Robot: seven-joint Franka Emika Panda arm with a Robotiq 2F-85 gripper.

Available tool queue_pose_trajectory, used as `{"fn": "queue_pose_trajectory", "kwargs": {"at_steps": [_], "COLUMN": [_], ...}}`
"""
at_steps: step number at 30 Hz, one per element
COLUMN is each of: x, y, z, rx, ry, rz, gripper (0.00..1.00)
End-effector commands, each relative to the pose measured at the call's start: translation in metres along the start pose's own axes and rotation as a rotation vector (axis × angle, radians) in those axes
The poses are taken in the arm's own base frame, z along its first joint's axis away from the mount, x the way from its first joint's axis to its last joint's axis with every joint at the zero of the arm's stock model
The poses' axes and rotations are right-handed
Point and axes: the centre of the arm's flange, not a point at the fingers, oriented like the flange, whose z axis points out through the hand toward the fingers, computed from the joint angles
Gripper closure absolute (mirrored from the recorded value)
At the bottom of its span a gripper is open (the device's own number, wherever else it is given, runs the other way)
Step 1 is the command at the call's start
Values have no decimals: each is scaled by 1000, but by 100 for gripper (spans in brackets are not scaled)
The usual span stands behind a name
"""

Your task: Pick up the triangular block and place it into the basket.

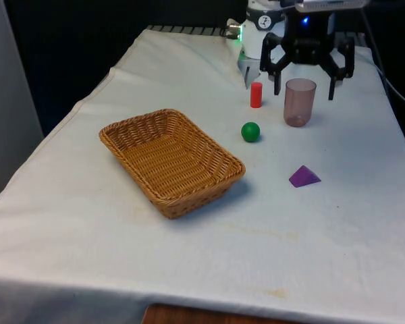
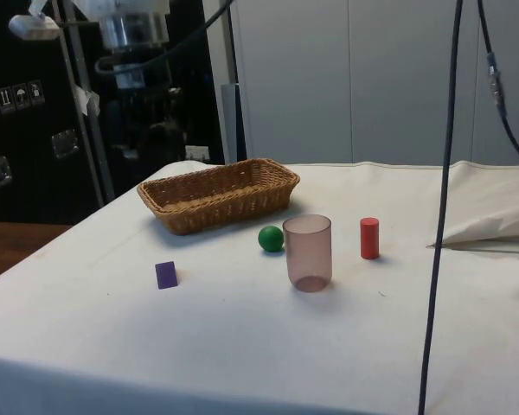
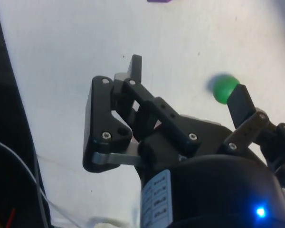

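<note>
The purple triangular block (image 1: 304,177) (image 2: 165,274) lies on the white cloth, apart from everything else; a sliver of it (image 3: 159,1) shows in the wrist view. The woven basket (image 1: 121,128) (image 2: 216,177) sits empty towards the front view's left. My gripper (image 1: 304,89) (image 3: 187,85) hangs open high above the table, in front of the translucent cup, with nothing between its fingers. It is well away from the block.
A translucent brownish cup (image 1: 300,108) (image 2: 308,252) stands upright beyond the block. A green ball (image 1: 250,131) (image 2: 271,239) (image 3: 224,89) lies between cup and basket, and an upright red cylinder (image 1: 256,94) (image 2: 369,238) stands beside the cup. A black cable (image 2: 441,216) hangs down in the side view.
</note>
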Motion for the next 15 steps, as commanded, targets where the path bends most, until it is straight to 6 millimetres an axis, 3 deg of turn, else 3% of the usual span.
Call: {"fn": "queue_pose_trajectory", "kwargs": {"at_steps": [1, 11, 15], "x": [2, 6, 9], "y": [-2, -6, -8], "z": [5, 24, 40], "rx": [6, -1, 0], "ry": [7, 20, 34], "rz": [13, 48, 84], "gripper": [0, 0, 0]}}
